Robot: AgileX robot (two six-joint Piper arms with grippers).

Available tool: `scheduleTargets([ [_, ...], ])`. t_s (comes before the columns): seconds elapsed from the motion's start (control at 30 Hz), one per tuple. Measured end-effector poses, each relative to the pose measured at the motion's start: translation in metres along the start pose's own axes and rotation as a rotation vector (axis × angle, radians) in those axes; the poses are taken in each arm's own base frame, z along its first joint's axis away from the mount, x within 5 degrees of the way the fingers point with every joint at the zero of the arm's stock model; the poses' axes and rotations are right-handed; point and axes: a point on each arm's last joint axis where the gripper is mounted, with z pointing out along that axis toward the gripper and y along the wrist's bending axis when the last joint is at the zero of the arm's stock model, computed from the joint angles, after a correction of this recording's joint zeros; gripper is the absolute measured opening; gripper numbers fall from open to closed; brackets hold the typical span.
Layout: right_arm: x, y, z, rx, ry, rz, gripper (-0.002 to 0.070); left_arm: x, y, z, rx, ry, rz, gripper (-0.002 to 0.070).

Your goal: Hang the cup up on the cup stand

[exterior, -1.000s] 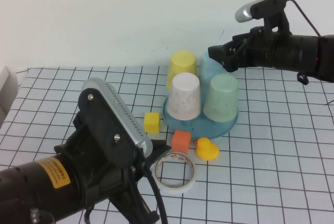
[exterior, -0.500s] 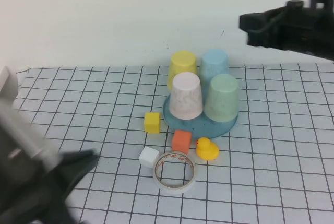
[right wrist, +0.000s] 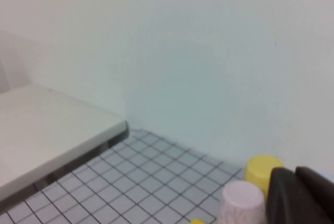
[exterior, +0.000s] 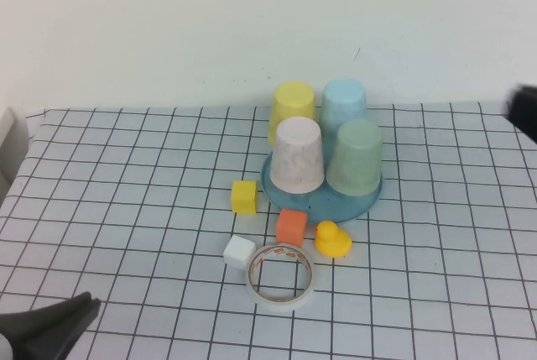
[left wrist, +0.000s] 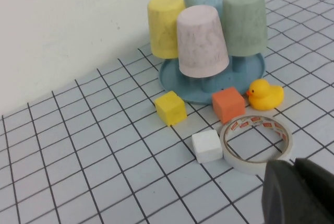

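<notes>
The pale mint-green cup (exterior: 355, 156) hangs upside down on the front right of the teal-blue cup stand (exterior: 323, 203), beside the white-pink speckled cup (exterior: 299, 154), the yellow cup (exterior: 293, 106) and the light blue cup (exterior: 344, 106). It also shows in the left wrist view (left wrist: 245, 21) over the stand's base (left wrist: 171, 80). My left gripper (exterior: 59, 326) is well above the table at the near left corner, far from the stand; its fingers are together and empty (left wrist: 295, 165). My right gripper (exterior: 525, 113) is at the far right edge, shut and empty (right wrist: 295, 173).
In front of the stand lie a yellow cube (exterior: 244, 196), an orange cube (exterior: 291, 227), a yellow duck (exterior: 333, 239), a white cube (exterior: 239, 252) and a tape roll (exterior: 281, 274). A pale box (exterior: 8, 150) stands at the table's left edge.
Both arms have drawn back from the stand. The left arm moved back to the near left corner; the right arm rose and moved off to the right edge. The cups have not moved.
</notes>
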Motion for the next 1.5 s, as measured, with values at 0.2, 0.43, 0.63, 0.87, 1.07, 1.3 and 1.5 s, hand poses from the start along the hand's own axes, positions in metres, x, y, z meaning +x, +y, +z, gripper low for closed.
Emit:
scheduleTargets([
  [0.2,0.008,0.025,-0.058,0.009,-0.135,-0.062,0.0005,0.006,-0.003,0.0,0.03,0.058,0.003,0.0],
  [0.43,0.023,0.042,-0.102,0.021,-0.269,-0.12,0.0005,0.015,-0.007,-0.001,0.077,0.147,0.011,0.0],
  [0.63,0.031,0.04,-0.116,0.108,-0.314,-0.128,0.0005,0.02,-0.01,-0.002,0.112,0.211,0.013,0.0],
  [0.87,0.031,0.031,-0.119,0.215,-0.316,-0.108,0.0004,0.026,-0.013,-0.004,0.144,0.274,0.018,-0.0001],
  [1.07,0.032,0.029,-0.119,0.236,-0.315,-0.1,0.0002,0.03,-0.014,-0.006,0.164,0.314,0.019,-0.0001],
  [1.3,0.048,0.014,-0.117,0.373,-0.254,-0.099,0.0002,0.03,-0.015,-0.006,0.168,0.322,0.023,-0.0001],
  [1.5,0.049,0.009,-0.119,0.44,-0.225,-0.19,0.0001,0.03,-0.015,-0.006,0.168,0.322,0.023,-0.0001],
])
